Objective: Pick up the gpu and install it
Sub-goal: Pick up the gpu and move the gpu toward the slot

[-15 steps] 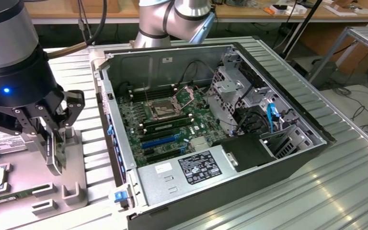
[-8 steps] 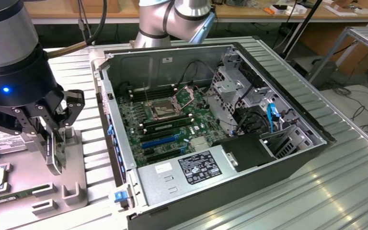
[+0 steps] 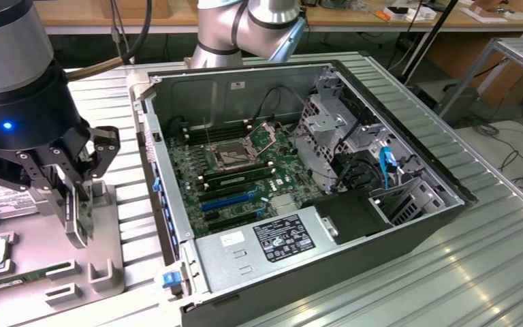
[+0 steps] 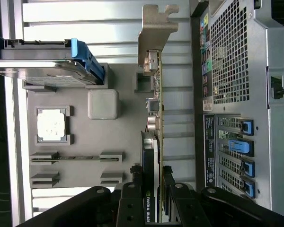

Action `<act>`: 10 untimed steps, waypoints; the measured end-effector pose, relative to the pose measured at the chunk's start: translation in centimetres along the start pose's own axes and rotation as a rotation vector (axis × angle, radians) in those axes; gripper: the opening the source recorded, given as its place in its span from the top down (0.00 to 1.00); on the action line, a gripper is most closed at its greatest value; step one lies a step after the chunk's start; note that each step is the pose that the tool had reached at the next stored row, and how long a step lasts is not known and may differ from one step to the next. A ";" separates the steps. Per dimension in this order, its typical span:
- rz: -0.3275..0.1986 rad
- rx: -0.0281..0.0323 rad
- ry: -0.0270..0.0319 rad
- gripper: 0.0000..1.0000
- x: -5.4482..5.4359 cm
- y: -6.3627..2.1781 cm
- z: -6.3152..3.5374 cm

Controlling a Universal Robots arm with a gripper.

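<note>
The tool (image 4: 151, 174) is squeezing the flat sides of the gpu (image 4: 155, 118), which is standing on edge over the tray (image 4: 85, 137) beside the case (image 4: 234, 61), and I am guessing it is light, stiff and easy to break.

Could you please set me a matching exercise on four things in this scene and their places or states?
Things: 1 graphics card; 2 hard drive; 3 processor chip; 4 computer case.
States: A side open, boards showing; B flat in a square recess; C on edge between the jaws; D sits in a blue carrier.
Pairs: 1-C; 2-D; 3-B; 4-A.
</note>
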State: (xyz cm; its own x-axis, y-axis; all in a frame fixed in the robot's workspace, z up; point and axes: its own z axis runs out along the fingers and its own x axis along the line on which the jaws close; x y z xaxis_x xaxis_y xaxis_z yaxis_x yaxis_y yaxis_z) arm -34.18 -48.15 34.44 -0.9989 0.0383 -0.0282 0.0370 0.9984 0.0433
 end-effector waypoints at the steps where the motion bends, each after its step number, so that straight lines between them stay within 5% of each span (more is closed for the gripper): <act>1: 0.000 0.0001 0.0000 0.73 0.0 0.00 -0.06; 10: 0.000 0.0001 0.0000 0.73 0.0 0.04 -0.93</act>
State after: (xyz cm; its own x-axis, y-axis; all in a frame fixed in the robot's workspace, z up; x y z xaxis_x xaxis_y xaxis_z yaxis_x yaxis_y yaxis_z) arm -34.18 -48.15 35.37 -0.9989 0.0383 -0.0282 0.0371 0.9984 0.0432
